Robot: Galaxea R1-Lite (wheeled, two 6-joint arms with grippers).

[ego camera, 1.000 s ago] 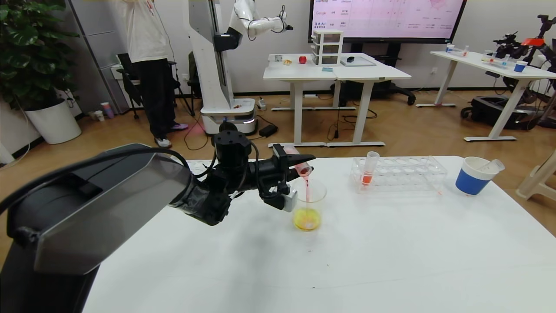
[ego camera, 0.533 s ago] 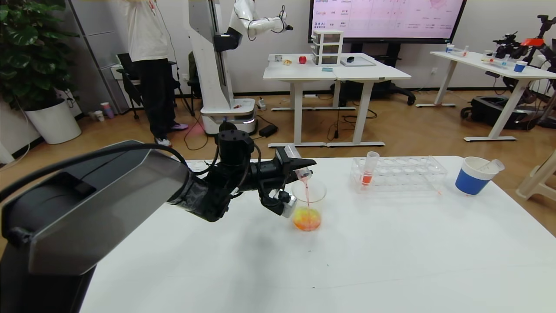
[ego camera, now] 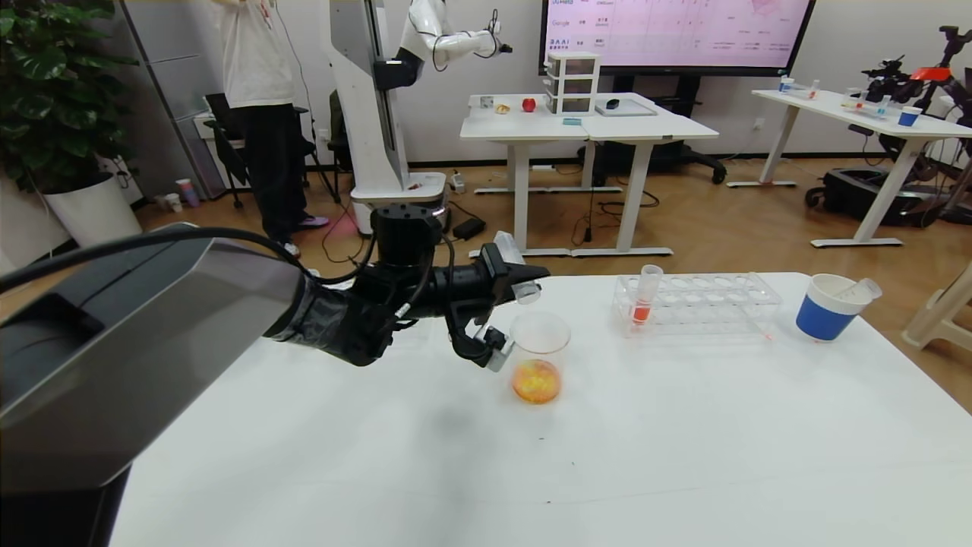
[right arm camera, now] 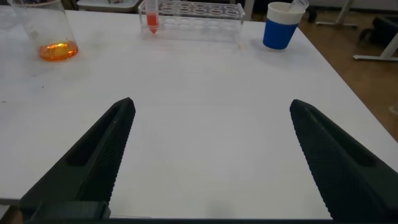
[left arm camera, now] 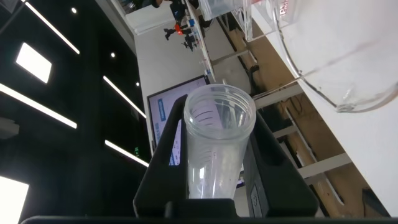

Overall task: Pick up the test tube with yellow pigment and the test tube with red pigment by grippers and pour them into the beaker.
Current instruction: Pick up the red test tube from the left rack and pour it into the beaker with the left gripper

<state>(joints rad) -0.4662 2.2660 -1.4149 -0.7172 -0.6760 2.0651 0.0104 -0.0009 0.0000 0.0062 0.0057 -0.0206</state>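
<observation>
- Beaker (ego camera: 538,357) stands on the white table (ego camera: 683,441), toward the far edge and a bit left of centre, with orange liquid pooled at its bottom; the right wrist view shows it too (right arm camera: 46,31).
- Left gripper (ego camera: 524,282) hovers just above and left of the beaker's rim, clamped on a clear tube (ego camera: 515,267) that looks empty.
- That tube lies tilted, mouth toward the beaker; the left wrist view looks straight into its open mouth (left arm camera: 219,134), with faint graduation marks on its wall, too small to read.
- The left arm reaches in from the left edge, forearm roughly level, wrist rolled over.
- A clear rack (ego camera: 699,302) sits near the far edge, right of the beaker, holding one upright tube with orange-red liquid (ego camera: 645,298).
- A blue-and-white paper cup (ego camera: 829,306) near the far right corner holds another clear tube, leaning.
- Right gripper (right arm camera: 211,155) hangs low over the near part of the table, fingers spread wide, holding nothing.
- No readable writing on the table's things; the wall screen's text is too small.
</observation>
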